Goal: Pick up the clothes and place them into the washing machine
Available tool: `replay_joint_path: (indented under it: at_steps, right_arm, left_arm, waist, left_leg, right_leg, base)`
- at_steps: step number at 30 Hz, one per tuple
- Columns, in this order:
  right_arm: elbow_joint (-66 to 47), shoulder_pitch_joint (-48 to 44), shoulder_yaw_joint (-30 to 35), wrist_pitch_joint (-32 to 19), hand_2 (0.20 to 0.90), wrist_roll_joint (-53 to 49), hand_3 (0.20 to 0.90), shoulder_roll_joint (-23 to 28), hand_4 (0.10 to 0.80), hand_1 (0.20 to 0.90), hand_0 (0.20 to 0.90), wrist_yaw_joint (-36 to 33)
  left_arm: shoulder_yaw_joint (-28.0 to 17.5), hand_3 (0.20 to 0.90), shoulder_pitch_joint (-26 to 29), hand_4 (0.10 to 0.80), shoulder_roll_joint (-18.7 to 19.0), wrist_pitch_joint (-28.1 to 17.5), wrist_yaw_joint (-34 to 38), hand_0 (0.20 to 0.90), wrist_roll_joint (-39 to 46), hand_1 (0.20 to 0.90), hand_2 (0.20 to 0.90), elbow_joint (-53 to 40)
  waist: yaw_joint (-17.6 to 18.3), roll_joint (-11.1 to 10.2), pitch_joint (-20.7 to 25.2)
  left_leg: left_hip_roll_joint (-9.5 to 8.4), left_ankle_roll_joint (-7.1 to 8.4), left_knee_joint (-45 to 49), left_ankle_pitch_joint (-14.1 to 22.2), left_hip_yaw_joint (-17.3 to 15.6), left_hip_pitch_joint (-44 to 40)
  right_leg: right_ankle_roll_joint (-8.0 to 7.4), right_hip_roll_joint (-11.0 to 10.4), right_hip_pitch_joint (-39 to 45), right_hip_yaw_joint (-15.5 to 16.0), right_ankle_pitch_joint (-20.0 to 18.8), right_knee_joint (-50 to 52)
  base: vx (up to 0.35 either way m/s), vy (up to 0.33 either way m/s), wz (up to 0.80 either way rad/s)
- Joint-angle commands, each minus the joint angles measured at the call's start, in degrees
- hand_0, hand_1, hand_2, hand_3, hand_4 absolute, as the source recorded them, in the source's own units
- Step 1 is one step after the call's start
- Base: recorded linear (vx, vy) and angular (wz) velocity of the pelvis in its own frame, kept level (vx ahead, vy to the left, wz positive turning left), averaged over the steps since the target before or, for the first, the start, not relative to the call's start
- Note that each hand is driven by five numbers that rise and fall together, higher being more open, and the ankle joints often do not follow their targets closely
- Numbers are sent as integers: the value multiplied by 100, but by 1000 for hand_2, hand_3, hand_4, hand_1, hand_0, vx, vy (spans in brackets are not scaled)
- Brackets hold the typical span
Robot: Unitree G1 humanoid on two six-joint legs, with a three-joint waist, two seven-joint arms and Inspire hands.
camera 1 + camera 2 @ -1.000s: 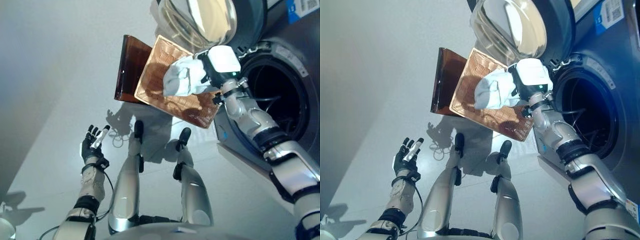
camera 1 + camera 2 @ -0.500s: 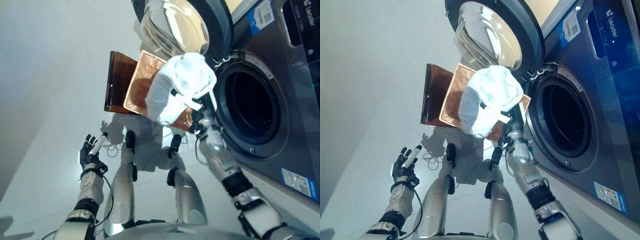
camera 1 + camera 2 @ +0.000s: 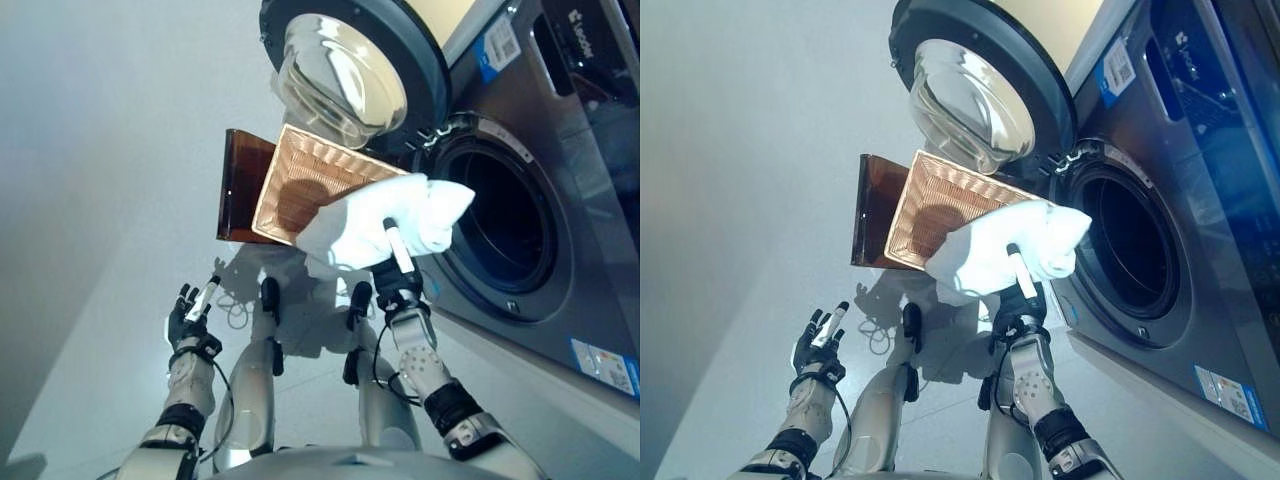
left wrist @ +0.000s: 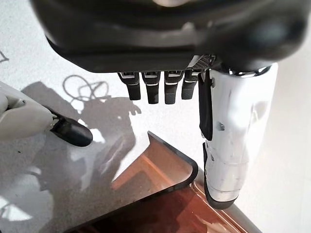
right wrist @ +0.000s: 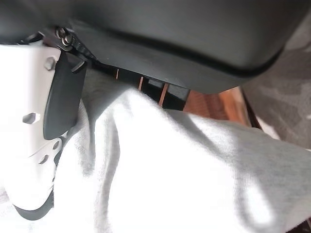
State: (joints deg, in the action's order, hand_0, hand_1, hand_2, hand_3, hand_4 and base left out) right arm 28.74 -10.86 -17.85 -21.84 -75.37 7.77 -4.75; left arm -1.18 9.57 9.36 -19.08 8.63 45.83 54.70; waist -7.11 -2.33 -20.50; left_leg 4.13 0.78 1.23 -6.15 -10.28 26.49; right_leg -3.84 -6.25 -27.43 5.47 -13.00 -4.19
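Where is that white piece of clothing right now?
The white garment is held up in the robot's right hand, in front of the brown basket and just left of the washing machine's open drum, not yet inside.

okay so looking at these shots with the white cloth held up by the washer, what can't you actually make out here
- Right hand: all but one of its fingers are buried in the white cloth in the eye views; in the right wrist view the cloth covers all but their bases.
- Washing machine drum: dark past the opening, contents unreadable.
- Basket: its near part is hidden behind the cloth.
- Left hand: small in the eye views.
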Motion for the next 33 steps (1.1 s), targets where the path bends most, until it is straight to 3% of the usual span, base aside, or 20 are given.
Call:
replay_joint_path:
  at_steps: [1,8,17,30,33]
  right_arm:
    - [-530,-152,264,-476,200,-141,200,-190,300,200,200,463]
    - [148,-474,795,-683,200,-623,200,-387,300,200,200,315]
    - [453,-1158,1458,-977,200,-794,200,-210,300,200,200,20]
    - [1369,-2923,2756,-1609,200,-1171,200,577,300,200,200,-425]
    - [1823,-3408,3005,-1696,200,-1213,200,1065,300,200,200,-621]
  left_arm:
    - [129,900,-71,800,13,-291,-48,900,181,900,900,202]
    - [269,900,-135,800,13,-333,-104,900,371,900,900,161]
    - [512,900,-277,800,52,-362,-236,900,559,900,900,-149]
    - [1105,900,-523,800,98,-312,-554,900,856,900,900,-606]
    - [1189,900,-532,800,154,-328,-577,900,897,900,900,-638]
  waist:
    - [-58,436,288]
    - [-101,612,263]
    - [-212,944,160]
    - [-438,1388,123]
    - [-483,1487,150]
  left_leg:
    - [-109,277,-623,-63,210,-215]
    - [-138,266,-623,-60,205,-177]
    - [-189,253,-623,-92,162,-70]
    - [-267,252,-623,-99,162,153]
    - [-277,246,-623,-81,156,187]
  right_leg:
    - [-275,264,324,135,334,251]
    - [-263,242,243,124,343,288]
    - [-265,214,94,75,327,312]
    - [-272,155,-186,56,327,369]
    - [-276,146,-244,42,346,391]
  base:
    - [-15,11,-4]
    - [-11,2,0]
    - [-3,0,0]
    - [1,1,0]
    - [3,3,1]
